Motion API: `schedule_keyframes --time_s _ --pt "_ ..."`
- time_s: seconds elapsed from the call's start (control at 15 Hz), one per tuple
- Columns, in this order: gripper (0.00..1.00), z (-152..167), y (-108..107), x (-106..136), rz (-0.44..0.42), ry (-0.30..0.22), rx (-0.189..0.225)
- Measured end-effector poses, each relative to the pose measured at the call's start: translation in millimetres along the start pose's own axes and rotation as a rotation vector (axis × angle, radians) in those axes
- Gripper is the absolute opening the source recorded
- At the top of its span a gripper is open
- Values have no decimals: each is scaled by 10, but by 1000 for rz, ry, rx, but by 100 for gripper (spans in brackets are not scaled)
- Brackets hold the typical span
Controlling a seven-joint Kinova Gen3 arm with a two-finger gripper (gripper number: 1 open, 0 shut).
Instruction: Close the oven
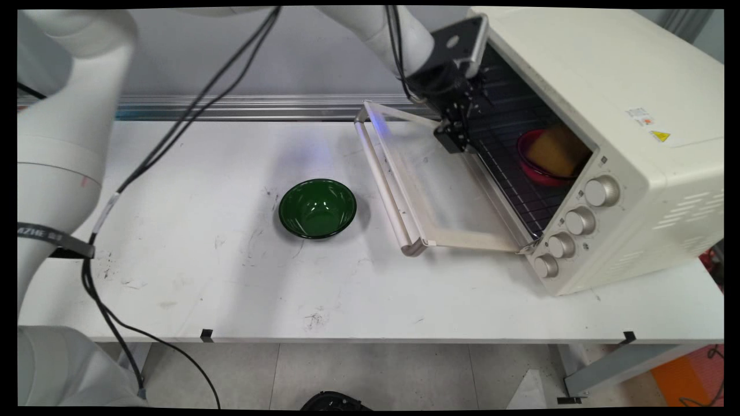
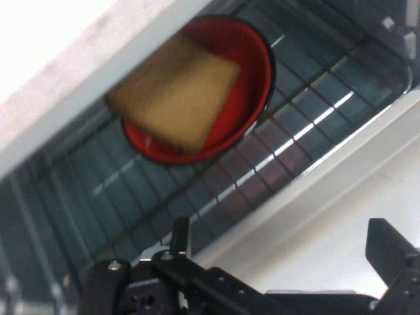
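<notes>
Two fingers of the tool (image 1: 457, 136) stand apart, holding nothing, upper right at the oven (image 1: 607, 115) mouth; red bowl (image 2: 256, 72) with bread (image 2: 174, 98) on rack; green bowl (image 1: 317, 208) mid-desk (image 1: 231, 289).

The oven's front frame (image 1: 584, 164) hides the 3 o'clock side of the red bowl (image 1: 535, 167) and toast (image 1: 558, 151) in the main view. In the hand view, the gripper (image 2: 282, 262) is cut off at 6 o'clock, the toast (image 2: 174, 95) blurred.
</notes>
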Motion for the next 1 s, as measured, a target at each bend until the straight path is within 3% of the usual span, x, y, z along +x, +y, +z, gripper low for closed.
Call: schedule_keyframes --time_s 0.27,0.6,1.0 --pt "100 -330 68 -21 -138 -27 23" --pt "100 -943 276 -173 -366 -108 66" --pt "100 -1482 582 -378 -544 -191 75"
